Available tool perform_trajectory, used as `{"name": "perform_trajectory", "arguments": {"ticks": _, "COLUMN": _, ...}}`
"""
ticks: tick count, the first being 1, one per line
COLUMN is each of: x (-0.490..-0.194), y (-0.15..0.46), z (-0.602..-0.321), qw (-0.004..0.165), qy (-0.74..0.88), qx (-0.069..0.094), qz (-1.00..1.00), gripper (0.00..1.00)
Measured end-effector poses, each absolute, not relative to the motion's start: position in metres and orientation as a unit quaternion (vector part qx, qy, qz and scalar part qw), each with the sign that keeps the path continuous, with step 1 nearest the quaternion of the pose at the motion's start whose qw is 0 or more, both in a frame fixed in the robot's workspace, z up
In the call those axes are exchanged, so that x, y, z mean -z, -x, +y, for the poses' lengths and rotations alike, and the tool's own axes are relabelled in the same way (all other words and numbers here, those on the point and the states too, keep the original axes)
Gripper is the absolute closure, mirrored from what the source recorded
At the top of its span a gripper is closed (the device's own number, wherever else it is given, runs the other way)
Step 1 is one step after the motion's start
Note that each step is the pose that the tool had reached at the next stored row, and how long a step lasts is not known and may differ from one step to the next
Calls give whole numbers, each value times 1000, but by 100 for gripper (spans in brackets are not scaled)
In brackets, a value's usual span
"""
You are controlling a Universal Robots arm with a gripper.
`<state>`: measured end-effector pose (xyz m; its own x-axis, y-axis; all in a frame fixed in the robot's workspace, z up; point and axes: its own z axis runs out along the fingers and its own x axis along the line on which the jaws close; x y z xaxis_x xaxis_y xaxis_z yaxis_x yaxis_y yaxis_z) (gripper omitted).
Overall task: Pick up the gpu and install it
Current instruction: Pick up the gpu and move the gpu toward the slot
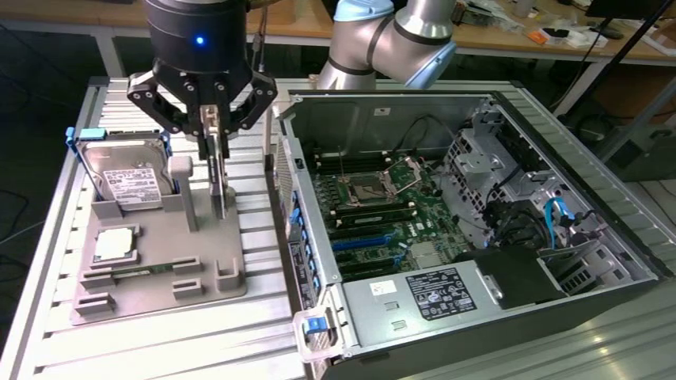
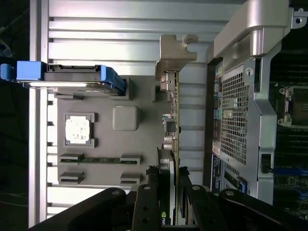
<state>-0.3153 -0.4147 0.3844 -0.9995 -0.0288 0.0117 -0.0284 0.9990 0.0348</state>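
The black two-fingered tool (image 1: 214,119) is clamped on the upper edge of the gpu (image 1: 218,186), a thin black expansion card with a silvery metal edge. The card hangs directly beneath the tool, long axis roughly level, above the grey plastic holder (image 1: 158,279). It is just outside the open black computer case (image 1: 370,119), on the exterior view's left.

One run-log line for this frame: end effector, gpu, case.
phase: gpu pick | end effector: shut on gpu | gpu: upright, edge-on, at gray fixture | PC case: open, gpu not in it
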Motion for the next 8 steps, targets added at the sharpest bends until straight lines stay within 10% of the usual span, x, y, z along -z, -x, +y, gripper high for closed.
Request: {"name": "perform_trajectory", "arguments": {"ticks": 8, "x": -399, "y": 315, "z": -415, "qw": 6, "qy": -14, "qx": 17, "qz": -1000, "gripper": 73}}
